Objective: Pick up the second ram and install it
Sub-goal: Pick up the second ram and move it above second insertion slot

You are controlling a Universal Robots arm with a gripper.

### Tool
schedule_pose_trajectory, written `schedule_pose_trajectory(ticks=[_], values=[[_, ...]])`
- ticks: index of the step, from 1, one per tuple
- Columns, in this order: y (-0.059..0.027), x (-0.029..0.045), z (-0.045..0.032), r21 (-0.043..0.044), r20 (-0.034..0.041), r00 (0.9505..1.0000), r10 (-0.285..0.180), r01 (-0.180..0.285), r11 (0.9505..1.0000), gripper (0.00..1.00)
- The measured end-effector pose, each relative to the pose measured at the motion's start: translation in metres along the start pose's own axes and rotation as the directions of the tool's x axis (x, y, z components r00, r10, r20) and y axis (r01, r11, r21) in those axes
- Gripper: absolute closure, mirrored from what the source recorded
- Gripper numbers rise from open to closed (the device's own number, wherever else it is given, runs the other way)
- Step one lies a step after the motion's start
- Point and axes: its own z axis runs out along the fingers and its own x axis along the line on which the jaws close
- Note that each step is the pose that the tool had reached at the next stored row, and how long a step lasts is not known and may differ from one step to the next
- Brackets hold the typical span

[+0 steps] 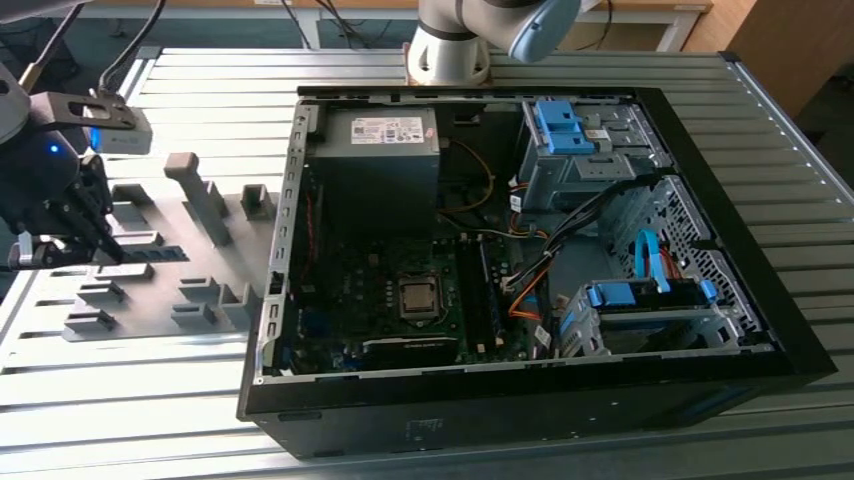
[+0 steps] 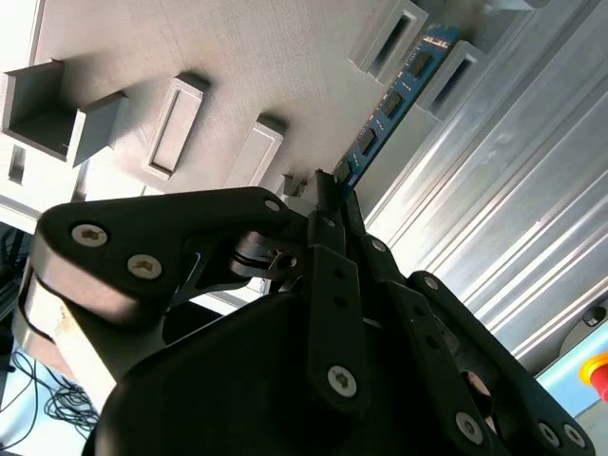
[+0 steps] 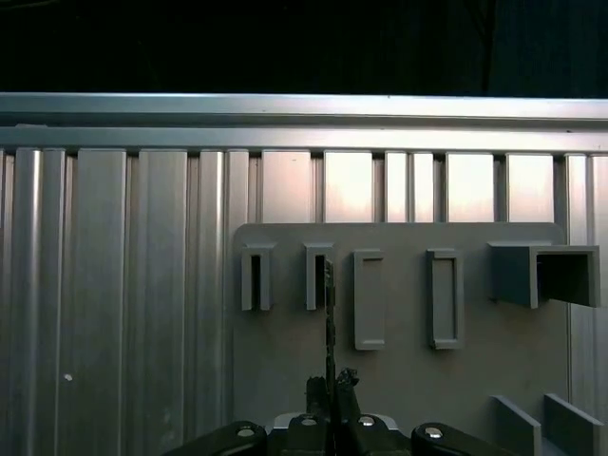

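Note:
The second ram (image 2: 391, 103) is a thin blue board with a row of black chips. It is held on edge in my gripper, in the air above the fixture plate (image 1: 200, 290). In the first wrist view the second ram (image 3: 330, 318) is seen edge-on, running out from my fingertips. My gripper (image 2: 330, 190) is shut on its near end, one finger on each side. In the exterior view the gripper (image 1: 107, 248) hangs at the exterior view's left, over the plate, with the second ram (image 1: 160, 252) sticking out beside it.
The open computer case (image 1: 287, 200) lies to the exterior view's right of the plate, with its motherboard (image 1: 414, 300) exposed and blue drive clips (image 1: 561, 125) at the back. Several grey blocks (image 3: 442, 299) rise from the plate. A red button (image 2: 598, 372) sits at the table's edge.

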Motion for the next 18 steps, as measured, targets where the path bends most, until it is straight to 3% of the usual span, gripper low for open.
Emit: schedule_pose_trajectory(ticks=[18], values=[[0.0002,-0.0003,-0.0133,0.0000,0.0000,1.0000,0.000,0.000,1.0000,0.86]])
